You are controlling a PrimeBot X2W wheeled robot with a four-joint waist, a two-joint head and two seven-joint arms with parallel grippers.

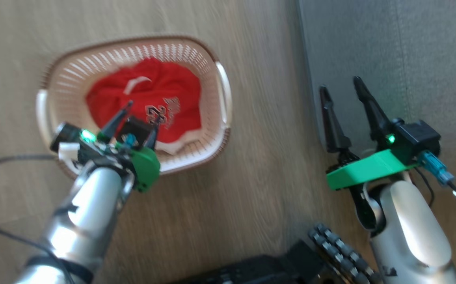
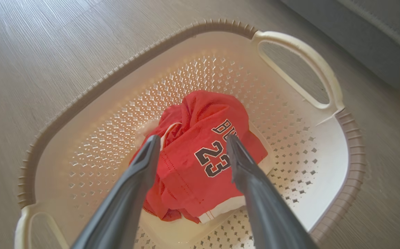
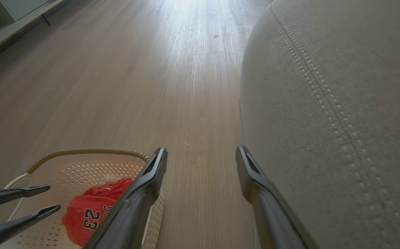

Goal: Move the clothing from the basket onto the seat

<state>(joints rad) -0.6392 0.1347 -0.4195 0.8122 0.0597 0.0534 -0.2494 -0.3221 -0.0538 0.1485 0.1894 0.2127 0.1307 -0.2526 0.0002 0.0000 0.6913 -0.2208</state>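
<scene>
A: Left gripper (image 1: 143, 116), left of centre in the head view: fingers parted, nothing held, tips over the red clothing (image 1: 153, 90) inside the basket (image 1: 93, 63).
B: And the right gripper (image 1: 339, 83)?
A: On the right, equally parted and empty, at the grey seat (image 1: 389, 47) and its left edge in frame.
B: Left wrist view?
A: Clothing bunched at frame centre, straight ahead between both fingers, "23" print up, no clear long axis; contact impossible to confirm.
B: Right wrist view?
A: Seat across the right half, basket at lower left with the clothing in it. Far nearer the left arm; likely just down and pinch for the grasp.
</scene>
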